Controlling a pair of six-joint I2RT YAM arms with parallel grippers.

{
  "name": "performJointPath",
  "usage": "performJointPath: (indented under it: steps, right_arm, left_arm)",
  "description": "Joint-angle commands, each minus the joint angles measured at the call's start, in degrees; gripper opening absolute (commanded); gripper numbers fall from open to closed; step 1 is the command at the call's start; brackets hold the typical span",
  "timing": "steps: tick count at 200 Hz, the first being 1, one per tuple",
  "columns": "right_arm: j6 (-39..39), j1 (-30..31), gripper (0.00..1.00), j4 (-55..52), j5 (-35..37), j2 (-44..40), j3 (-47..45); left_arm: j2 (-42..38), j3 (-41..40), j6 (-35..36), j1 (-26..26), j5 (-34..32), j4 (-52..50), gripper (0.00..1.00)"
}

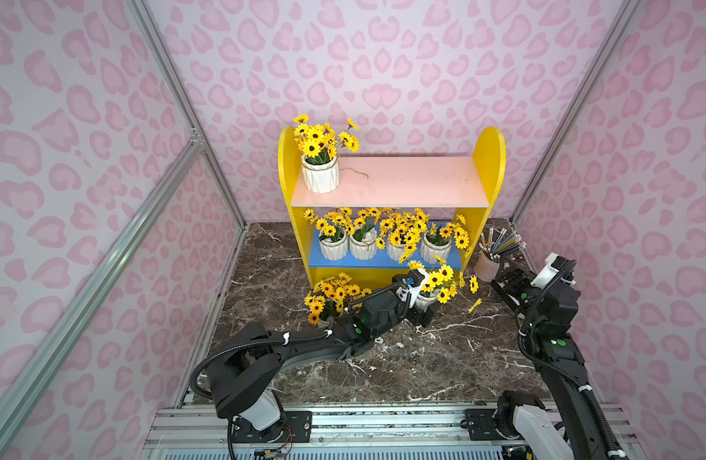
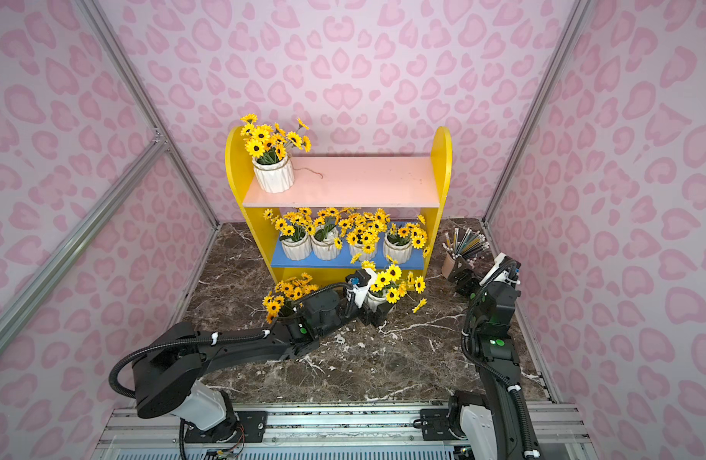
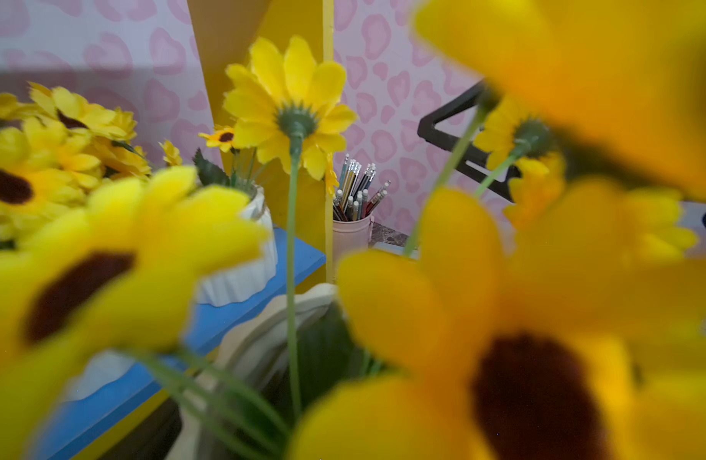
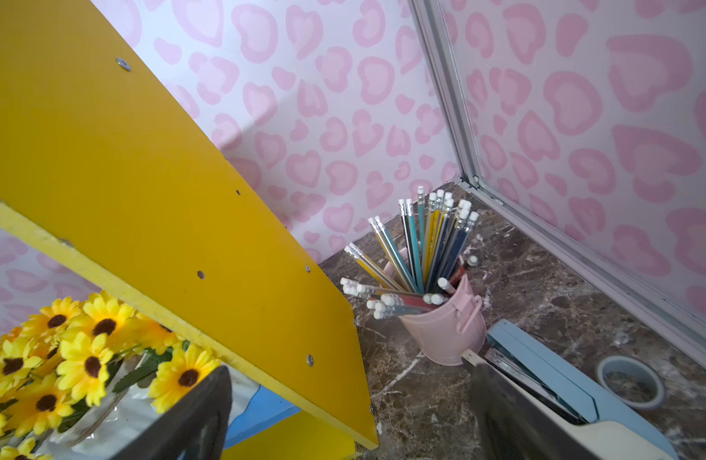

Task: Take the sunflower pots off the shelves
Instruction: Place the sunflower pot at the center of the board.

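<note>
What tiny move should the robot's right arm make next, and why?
Probably slide the right gripper sideways, away from the pencil cup, toward the open front of the shelves. Its fingers are open and empty, facing the yellow side panel. The rightmost sunflower pot on the blue lower board sits just past that panel, not yet taken off.

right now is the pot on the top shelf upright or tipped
Upright: the pot stands on its base on the pink board, flowers pointing up.
</note>
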Motion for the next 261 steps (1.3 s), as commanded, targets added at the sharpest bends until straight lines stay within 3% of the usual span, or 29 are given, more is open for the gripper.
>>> performJointPath:
  steps: [1,133,172,214,261]
  right_arm:
    - [0.32,-0.59,0.95,0.38,-1.30,0.07,1.29]
    - [0.84,-0.63,0.94,2.67,-8.61,0.28,-1.33]
    - [1.74,-0.68,0.94,5.92,-12.87,-1.33,-3.71]
    - [1.23,-0.22,0.94,6.38,-13.63,-2.90,-5.40]
    - [-1.68,3.88,0.94,8.48,-13.60,-2.52,-6.88]
  left_arm:
    - [2.96,1.03,-1.10,-0.28,1.72,11.30,0.03]
    - [21.69,0.46,-2.33,-4.16,0.93,26.35,0.03]
    - [25.98,1.11,-0.20,-5.89,-4.09,29.62,0.04]
    - [30.69,1.95,-0.61,-5.68,-4.01,34.80,0.03]
    - [35.36,4.21,1.39,-5.53,-6.18,35.43,0.03]
